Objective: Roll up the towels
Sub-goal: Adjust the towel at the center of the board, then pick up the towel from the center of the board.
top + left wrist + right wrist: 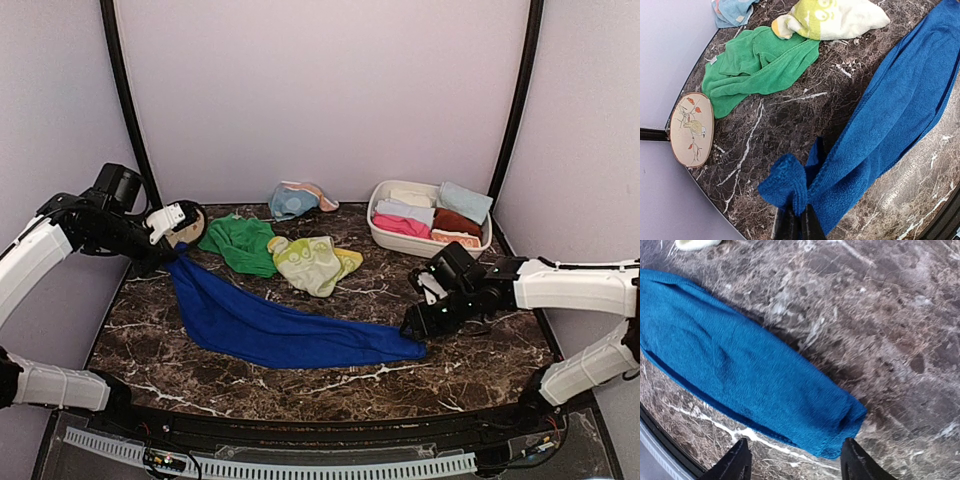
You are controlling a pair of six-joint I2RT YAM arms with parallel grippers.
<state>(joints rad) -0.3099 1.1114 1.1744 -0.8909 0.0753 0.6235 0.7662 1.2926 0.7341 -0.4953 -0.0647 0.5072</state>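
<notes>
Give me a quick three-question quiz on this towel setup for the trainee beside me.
1. True or false: the right gripper is clamped on the royal blue towel.
2. Fill in: the rolled towels sit in the white ____.
3. Where does the left gripper pinch the royal blue towel? A. its middle B. one end C. nowhere
Key: 1 false, its jaws stand open; 2 basin; 3 B.

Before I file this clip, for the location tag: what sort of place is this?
Likely a robot test booth: plain lilac walls close around a marble-patterned table, with robot arms mounted at its near edge.
</notes>
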